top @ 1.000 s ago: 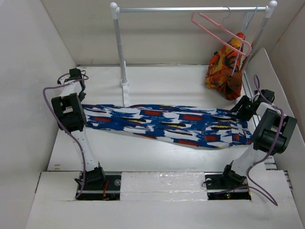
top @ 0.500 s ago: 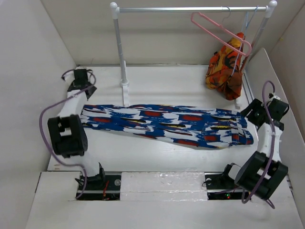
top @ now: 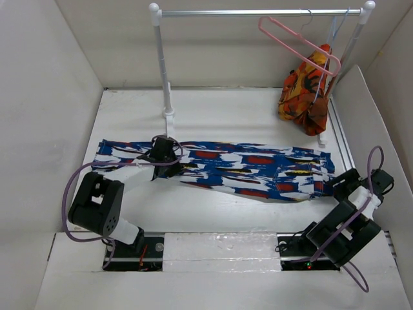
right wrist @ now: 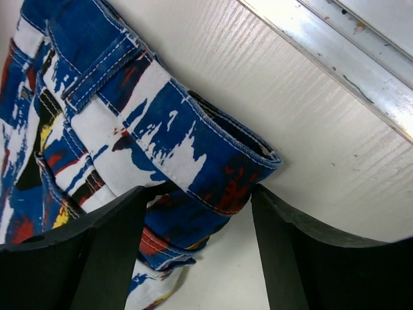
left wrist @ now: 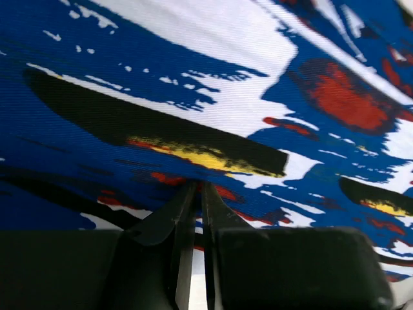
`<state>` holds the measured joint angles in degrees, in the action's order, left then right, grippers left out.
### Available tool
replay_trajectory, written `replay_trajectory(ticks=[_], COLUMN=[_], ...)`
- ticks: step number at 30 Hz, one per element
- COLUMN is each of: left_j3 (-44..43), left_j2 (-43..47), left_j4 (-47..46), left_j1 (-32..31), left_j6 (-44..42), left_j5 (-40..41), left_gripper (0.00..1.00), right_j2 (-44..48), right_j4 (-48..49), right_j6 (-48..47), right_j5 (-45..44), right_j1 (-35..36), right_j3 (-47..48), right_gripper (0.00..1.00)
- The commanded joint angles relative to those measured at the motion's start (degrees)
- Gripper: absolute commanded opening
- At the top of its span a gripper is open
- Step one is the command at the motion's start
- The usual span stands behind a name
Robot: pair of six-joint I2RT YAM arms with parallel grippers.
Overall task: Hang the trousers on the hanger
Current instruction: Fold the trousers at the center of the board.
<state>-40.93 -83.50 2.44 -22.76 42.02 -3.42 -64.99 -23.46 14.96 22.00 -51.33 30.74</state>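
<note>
Trousers (top: 245,169) lie flat on the counter (top: 258,116), stretched left to right. The leg ends are at the left and the waist at the right.

Left gripper (top: 161,154) is down on the leg section, left of the middle. In the wrist view its fingers (left wrist: 164,226) are together with only a sliver between them, and the tips are pressed against the cloth. We can't tell whether any fabric is pinched in there.

Right gripper (top: 345,184) sits at the waist end, low over the counter. Its fingers (right wrist: 90,252) are spread wide, and the waistband corner lies in the gap between them. We see no contact with either finger.

The pink hanger (top: 302,44) hangs by its hook from the rail (top: 258,12) at the far right, tilted, well apart from the trousers. Just beside it on the same rail hangs an orange-red garment (top: 306,90). The trousers are not on the hanger.
</note>
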Motion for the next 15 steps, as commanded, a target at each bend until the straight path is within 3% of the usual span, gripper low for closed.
replay_trajectory(ticks=[1, 8, 15], left_j3=[1.54, 6.03, 4.89], left_j2=[-0.25, -1.66, 1.49], left_j4=[-3.58, -4.63, -2.61], left_j1=[0.7, 7.2, 7.21], left_j6=[1.13, 3.23, 1.4], left_j5=[-1.68, -6.68, -4.41], left_gripper=[0.05, 0.04, 0.04], right_j2=[1.01, -1.02, -9.0], right_j4=[4.73, 8.51, 12.83], right_j6=[4.63, 8.15, 7.89], right_j5=[2.17, 1.65, 2.34], right_j1=[-0.44, -0.44, -0.44], right_j3=[-3.13, -7.63, -4.21], right_gripper=[0.72, 0.73, 0.68])
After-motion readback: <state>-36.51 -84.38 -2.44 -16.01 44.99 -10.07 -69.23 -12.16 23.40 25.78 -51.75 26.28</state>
